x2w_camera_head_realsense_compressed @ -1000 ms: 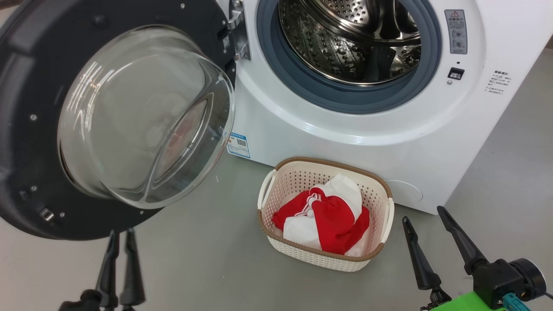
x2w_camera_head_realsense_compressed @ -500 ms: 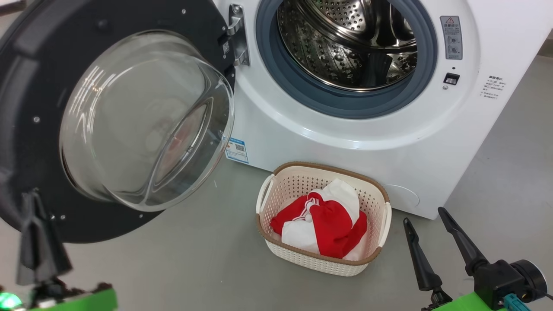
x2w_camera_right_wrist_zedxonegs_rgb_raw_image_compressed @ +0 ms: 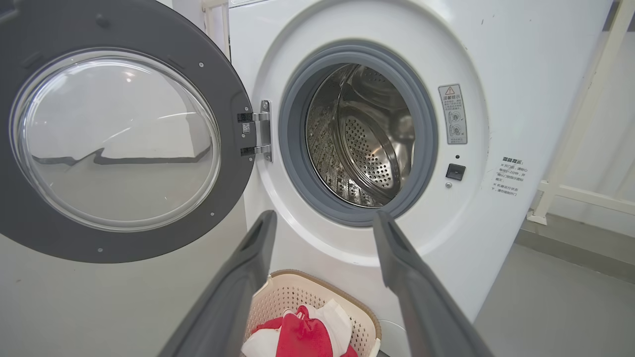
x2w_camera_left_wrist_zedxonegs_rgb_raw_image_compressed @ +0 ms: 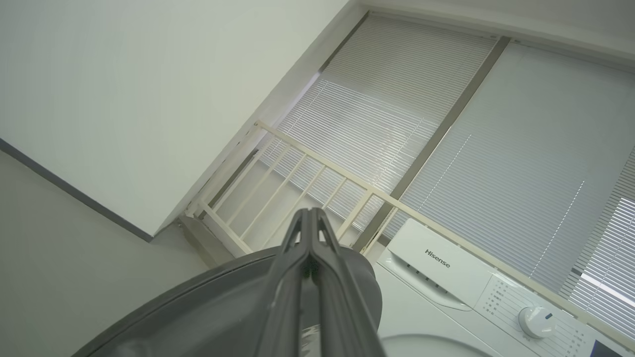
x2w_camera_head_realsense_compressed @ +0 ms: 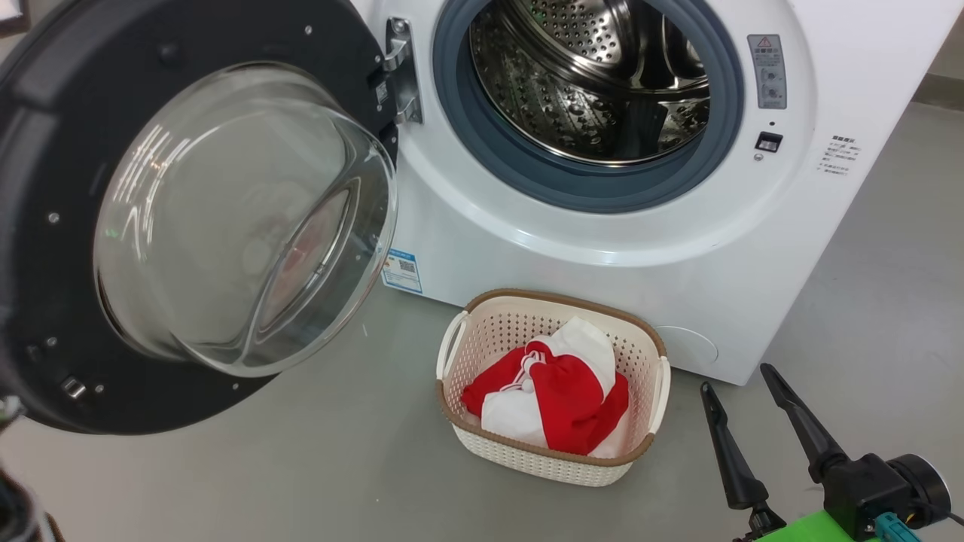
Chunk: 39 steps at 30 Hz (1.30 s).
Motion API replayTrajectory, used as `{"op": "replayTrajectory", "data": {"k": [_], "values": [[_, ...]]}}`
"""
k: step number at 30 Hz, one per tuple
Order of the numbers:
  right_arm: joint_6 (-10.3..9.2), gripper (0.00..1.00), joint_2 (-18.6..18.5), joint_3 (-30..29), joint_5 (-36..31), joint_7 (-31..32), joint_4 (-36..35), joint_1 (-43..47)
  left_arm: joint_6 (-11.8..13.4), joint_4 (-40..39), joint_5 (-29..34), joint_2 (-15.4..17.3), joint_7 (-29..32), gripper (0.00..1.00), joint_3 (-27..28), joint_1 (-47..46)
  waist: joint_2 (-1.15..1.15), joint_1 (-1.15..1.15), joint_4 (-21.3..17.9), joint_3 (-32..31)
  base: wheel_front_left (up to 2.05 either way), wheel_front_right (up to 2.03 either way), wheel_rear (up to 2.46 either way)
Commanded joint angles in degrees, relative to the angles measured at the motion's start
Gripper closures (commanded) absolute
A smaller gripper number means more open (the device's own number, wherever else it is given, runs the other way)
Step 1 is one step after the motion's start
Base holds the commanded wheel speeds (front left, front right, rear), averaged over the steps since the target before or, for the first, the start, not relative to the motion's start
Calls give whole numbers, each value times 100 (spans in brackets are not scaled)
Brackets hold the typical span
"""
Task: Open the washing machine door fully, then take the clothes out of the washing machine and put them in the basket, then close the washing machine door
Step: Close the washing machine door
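Red and white clothes lie in the basket, just left of the right tool, whose fingers are spread wide and empty. The washing machine door stands open far to its left.

Along the left wrist, the left tool is pinched shut on nothing, with the door's dark rim close beneath its fingers; contact is unclear.

Along the right wrist, the door sits up and left of the spread fingers, with the drum ahead. The left arm looks nearer for the closing push.

Right end effector — two long, tapered black fingers on a black block — bright green housing, teal connector at the block's base.
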Motion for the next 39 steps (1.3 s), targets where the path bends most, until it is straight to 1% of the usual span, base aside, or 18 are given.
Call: {"op": "replayTrajectory", "data": {"k": [1, 3, 5, 8, 13, 18, 24, 29, 35, 39], "values": [[29, 0, -76, 159, 20, -9, -130, -57, -17, -54, -145, 229, 96, 100, 228, -240, 0, 0, -34, -31, 0, 0, 0], [29, 0, -76, 163, 36, -11, -120, -21, 14, 173, -602, 256, 349, 100, 420, -445, 0, 0, -65, -71, 0, 0, 0], [29, 0, -76, 174, 55, -13, -109, 13, 95, 454, -1094, 296, 727, 100, 599, -622, 0, 0, -93, -102, 0, 0, 0], [29, 0, -76, 193, 72, -17, -107, 33, 206, 827, -1552, 472, 1143, 100, 815, -840, 0, 0, -142, -119, 0, 0, 0], [29, 0, -76, 198, 81, -23, -103, 49, 418, 1487, -1990, 803, 1714, 100, 973, -1192, 0, 0, -185, -133, 0, 0, 0], [29, 0, -76, 235, 60, -19, -97, 50, 583, 2303, -2084, 1266, 2020, 100, 1034, -1559, 0, 0, -230, -125, 0, 0, 0], [29, 0, -76, 273, 29, 2, -93, 56, 734, 3314, -2451, 1582, 2287, 100, 1276, -2103, 0, 0, -280, -125, 0, 0, 0], [29, 0, -76, 323, -37, 49, -108, 53, 747, 3966, -2519, 1876, 2628, 100, 1195, -2377, 0, 0, -368, -110, 0, 0, 0], [29, 0, -76, 343, -127, 145, -189, 47, 721, 4537, -2402, 2232, 2873, 100, 982, -2654, 0, 0, -498, -54, 0, 0, 0], [29, 0, -76, 353, -156, 176, -226, 19, 686, 4806, -2281, 2341, 3003, 100, 786, -2746, 0, 0, -577, 4, 0, 0, 0]]}}
